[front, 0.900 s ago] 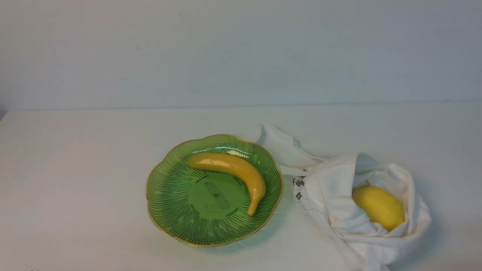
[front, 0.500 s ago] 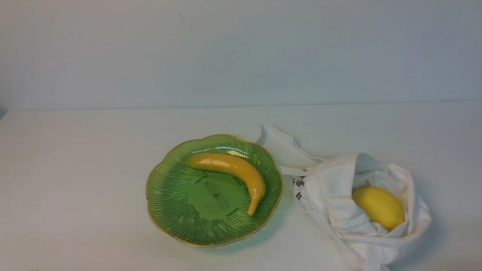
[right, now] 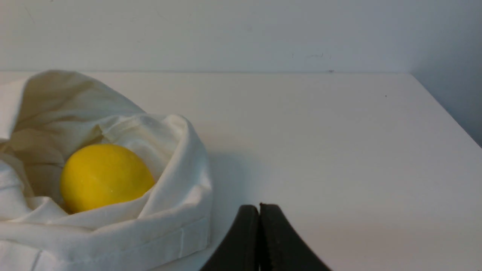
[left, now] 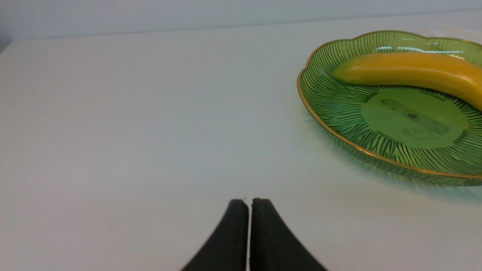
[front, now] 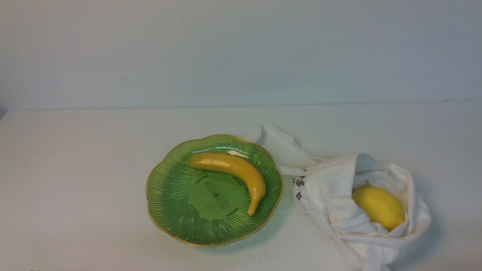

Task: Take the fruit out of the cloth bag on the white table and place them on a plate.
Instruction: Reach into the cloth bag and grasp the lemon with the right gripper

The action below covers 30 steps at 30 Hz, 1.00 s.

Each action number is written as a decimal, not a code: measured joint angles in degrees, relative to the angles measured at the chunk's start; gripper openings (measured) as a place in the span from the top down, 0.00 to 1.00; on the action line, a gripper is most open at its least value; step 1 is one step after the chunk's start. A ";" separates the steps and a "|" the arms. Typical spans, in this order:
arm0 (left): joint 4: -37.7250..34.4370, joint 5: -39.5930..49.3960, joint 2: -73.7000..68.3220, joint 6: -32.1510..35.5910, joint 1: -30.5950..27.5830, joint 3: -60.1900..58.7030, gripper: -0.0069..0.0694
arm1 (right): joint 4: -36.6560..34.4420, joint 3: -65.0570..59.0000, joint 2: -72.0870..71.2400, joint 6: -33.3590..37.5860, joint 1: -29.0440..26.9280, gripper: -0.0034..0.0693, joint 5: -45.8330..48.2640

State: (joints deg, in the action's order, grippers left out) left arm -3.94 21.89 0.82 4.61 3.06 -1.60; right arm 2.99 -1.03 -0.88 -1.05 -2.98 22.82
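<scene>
Jaws pressed together, left and right, low over white table.

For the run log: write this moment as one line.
lemon: in cloth bag | banana: on plate | left gripper: shut, empty | right gripper: shut, empty

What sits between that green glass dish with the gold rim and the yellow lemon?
In the front view: a thin strip of white table, then the folded side of the white cloth bag holding the yellow lemon.
</scene>
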 joint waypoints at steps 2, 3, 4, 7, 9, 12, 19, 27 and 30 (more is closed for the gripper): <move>0.00 0.00 0.00 0.00 0.00 0.00 0.92 | 0.14 0.00 0.00 0.00 0.00 0.97 0.00; 0.00 0.00 0.00 0.00 0.00 0.00 0.92 | 0.36 0.00 0.00 0.07 0.00 0.97 -0.05; 0.00 0.00 0.00 0.00 0.00 0.00 0.92 | 0.89 -0.05 0.00 0.20 0.00 0.97 -0.14; 0.00 0.00 0.00 0.00 0.00 0.00 0.92 | 1.44 -0.24 0.00 0.09 0.00 0.97 -1.64; 0.00 0.00 0.00 0.00 0.00 0.00 0.92 | -0.06 -0.61 0.00 -0.87 0.00 0.97 -4.74; 0.00 0.00 0.00 0.00 0.00 0.00 0.92 | -8.44 -0.66 0.00 -6.02 0.00 0.97 -13.83; 0.00 0.00 0.00 0.00 0.00 0.00 0.92 | -25.64 -0.66 0.00 -14.69 0.00 0.97 -24.72; 0.00 0.00 0.00 0.00 0.00 0.00 0.92 | -31.21 -0.66 0.00 -15.21 0.00 0.97 -28.32; 0.00 0.00 0.00 0.00 0.00 0.00 0.92 | -26.87 6.39 0.00 -14.13 1.89 0.97 -21.27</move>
State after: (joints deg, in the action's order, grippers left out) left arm -3.94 21.89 0.82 4.61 3.06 -1.60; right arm -23.89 5.36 -0.88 -15.17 -1.08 1.56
